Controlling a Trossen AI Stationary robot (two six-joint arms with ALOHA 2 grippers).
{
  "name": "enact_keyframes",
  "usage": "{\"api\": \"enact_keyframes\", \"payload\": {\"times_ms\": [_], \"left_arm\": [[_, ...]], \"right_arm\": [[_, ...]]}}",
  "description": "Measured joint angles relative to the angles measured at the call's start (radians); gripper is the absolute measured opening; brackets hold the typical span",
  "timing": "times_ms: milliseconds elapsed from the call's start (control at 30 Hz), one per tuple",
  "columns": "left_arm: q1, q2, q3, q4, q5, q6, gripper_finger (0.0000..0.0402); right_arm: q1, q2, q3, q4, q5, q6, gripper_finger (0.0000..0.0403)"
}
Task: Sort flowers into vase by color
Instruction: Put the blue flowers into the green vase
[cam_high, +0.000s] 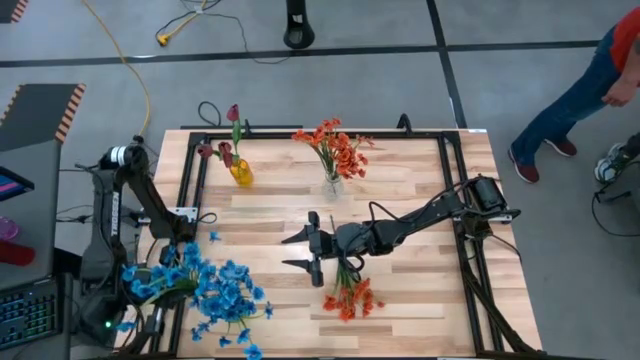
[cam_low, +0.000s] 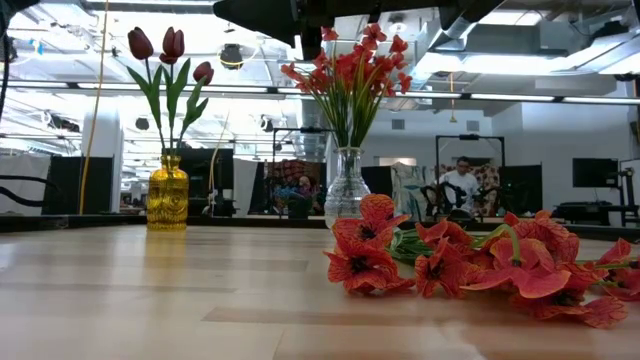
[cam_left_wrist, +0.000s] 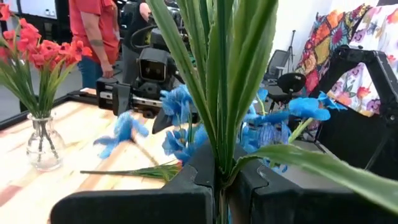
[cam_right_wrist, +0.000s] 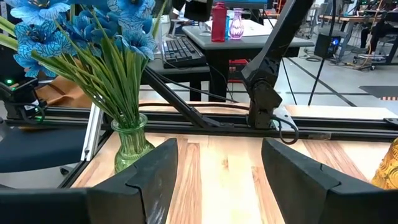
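My left gripper (cam_left_wrist: 221, 186) is at the table's near left corner, shut on green stems. Bright blue blooms (cam_left_wrist: 180, 118) spread beyond it and hide it in the high view. A green glass vase (cam_right_wrist: 132, 146) stands there with a bunch of blue flowers (cam_high: 215, 290) in it. My right gripper (cam_high: 308, 243) is open over the table's middle, its fingers pointing left, and holds nothing. Just to its near side a bunch of orange-red flowers (cam_high: 350, 296) lies flat on the wood. A yellow vase (cam_high: 241, 173) holds maroon tulips (cam_low: 165, 45). A clear vase (cam_high: 333, 186) holds orange-red flowers (cam_low: 345, 70). My left gripper pinches a bundle of green stems and long leaves (cam_left_wrist: 221, 158) between its two fingers (cam_left_wrist: 186, 186). The stems run across the fingers and rise past them, with blue blooms farther along. The lower end of the stems is hidden by the fingers.
A black frame rail (cam_high: 190, 190) runs round the tabletop. A person in a red top (cam_high: 600, 80) walks on the floor beyond the far right corner. Bare wood (cam_high: 420, 170) lies between the clear vase and the right arm.
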Motion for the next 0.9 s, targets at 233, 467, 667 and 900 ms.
{"api": "enact_keyframes", "payload": {"times_ms": [233, 467, 667, 900], "left_arm": [[0.001, 0.036, -0.053, -0.055, -0.024, -0.196, 0.0000], [0.001, 0.036, -0.130, -0.052, -0.028, -0.344, 0.0000], [0.003, 0.036, -0.137, -0.044, -0.030, -0.381, 0.0000], [0.038, 0.044, -0.138, -0.039, -0.032, -0.382, 0.0000]], "right_arm": [[0.000, 0.000, 0.000, 0.000, 0.000, 0.000, 0.0260], [0.000, -0.001, 0.000, 0.000, 0.000, 0.000, 0.0260], [0.000, -0.001, 0.000, 0.000, 0.000, 0.000, 0.0260], [0.000, -0.001, 0.000, 0.000, 0.000, 0.000, 0.0260]]}}
